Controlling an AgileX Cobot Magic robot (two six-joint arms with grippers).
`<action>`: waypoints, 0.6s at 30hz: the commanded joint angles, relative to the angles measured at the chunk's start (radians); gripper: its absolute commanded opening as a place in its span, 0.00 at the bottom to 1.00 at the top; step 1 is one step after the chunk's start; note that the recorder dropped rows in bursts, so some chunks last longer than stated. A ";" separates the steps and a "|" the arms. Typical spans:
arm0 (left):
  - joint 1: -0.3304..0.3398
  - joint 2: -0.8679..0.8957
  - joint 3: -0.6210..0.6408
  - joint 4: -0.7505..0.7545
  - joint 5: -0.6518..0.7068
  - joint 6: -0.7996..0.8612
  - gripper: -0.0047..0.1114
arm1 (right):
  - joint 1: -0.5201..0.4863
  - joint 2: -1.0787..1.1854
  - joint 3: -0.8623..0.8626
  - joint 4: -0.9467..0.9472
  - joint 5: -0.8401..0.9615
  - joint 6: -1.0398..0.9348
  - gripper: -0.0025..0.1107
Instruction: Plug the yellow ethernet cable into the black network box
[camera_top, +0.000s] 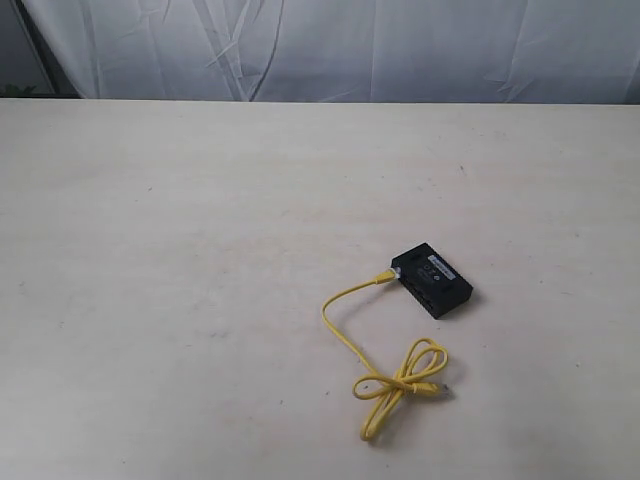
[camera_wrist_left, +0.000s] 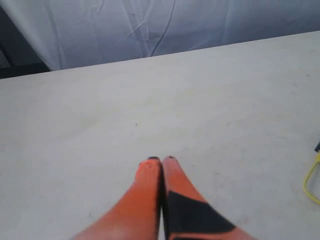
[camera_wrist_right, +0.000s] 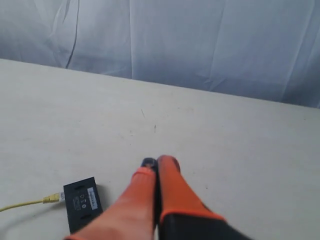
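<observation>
Your left gripper (camera_wrist_left: 161, 160) has its orange fingers pressed flat together with nothing between them, over bare desk (camera_wrist_left: 100, 125). Your right gripper (camera_wrist_right: 157, 163) is the same: fingers closed against each other and empty. Neither touches a task item, so both arms look to be standing clear, not working a grasp.

The black network box (camera_top: 432, 280) lies flat on the desk with its label strip (camera_wrist_right: 91, 197) facing up. It is well below the raised right gripper, apart from the fingertips. It is well off to the side of the left gripper, whose wrist view catches only a short arc of cord and a dark corner of the box at its edge.

The yellow ethernet cable (camera_top: 335, 325) has one plug (camera_top: 384, 276) meeting the long side of the box, near a corner. From there the cord bends away in a loose curve to a tied loop (camera_top: 405, 375) lying on the desk. Because the cord lies slack, nothing pulls sideways on the plug, which suits a seated connector.

By my reading the plug is already in the port. You cannot tell from these views whether it is pushed fully home or only butted against the opening.

If it needs a press, the right gripper is the nearer one. It could nudge the plug with its fingers closed as they are, while the box, being light and loose on the desk, may slide unless braced.
</observation>
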 joint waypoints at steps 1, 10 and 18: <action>0.002 -0.112 0.060 0.064 -0.025 -0.009 0.04 | 0.000 -0.113 0.041 -0.032 -0.012 -0.008 0.02; 0.002 -0.265 0.134 0.093 -0.028 -0.009 0.04 | 0.000 -0.345 0.139 -0.052 -0.014 -0.012 0.02; 0.002 -0.349 0.217 0.112 -0.027 -0.009 0.04 | 0.000 -0.460 0.153 -0.071 0.022 -0.012 0.02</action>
